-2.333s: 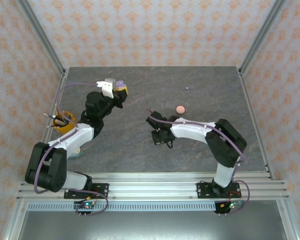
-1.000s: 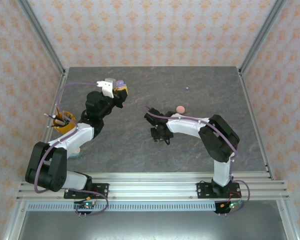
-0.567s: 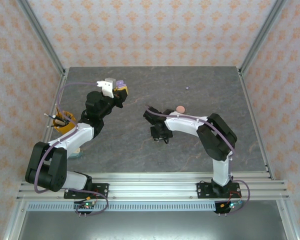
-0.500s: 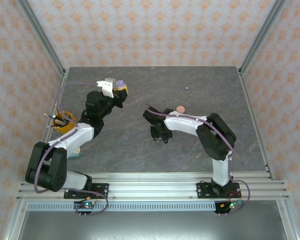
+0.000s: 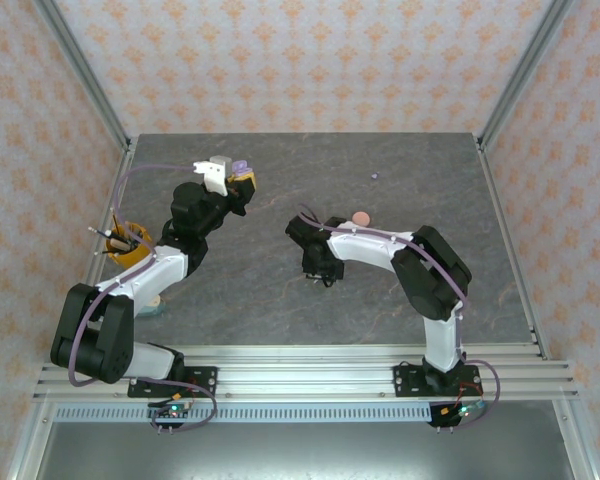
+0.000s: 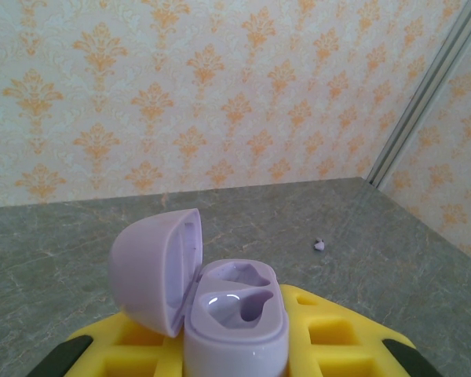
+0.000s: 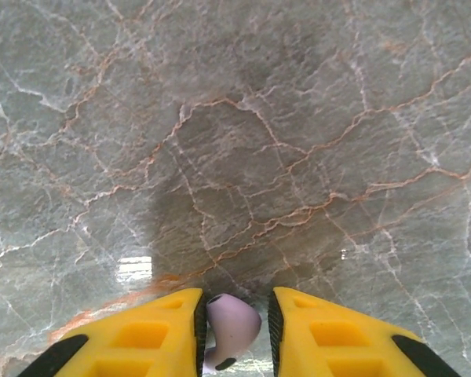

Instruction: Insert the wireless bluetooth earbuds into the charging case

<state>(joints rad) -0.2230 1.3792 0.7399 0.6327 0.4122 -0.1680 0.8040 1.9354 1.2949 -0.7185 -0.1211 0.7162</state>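
The right arm bends at the elbow and reaches left over the table (image 5: 260,300). The right gripper (image 7: 235,310) points down, its fingers narrow and closing around a pale purple earbud (image 7: 232,328). Farther away, the left arm stretches forward. The left gripper (image 6: 235,353) is closed on the charging case (image 6: 235,318), whose lid (image 6: 153,267) stands open. A second earbud (image 6: 319,245) lies well beyond it on the table.

Lilac case (image 6: 235,318) — lilac earbud (image 7: 232,322)

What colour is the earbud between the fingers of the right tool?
The earbud is pale purple; the right wrist view shows it best.
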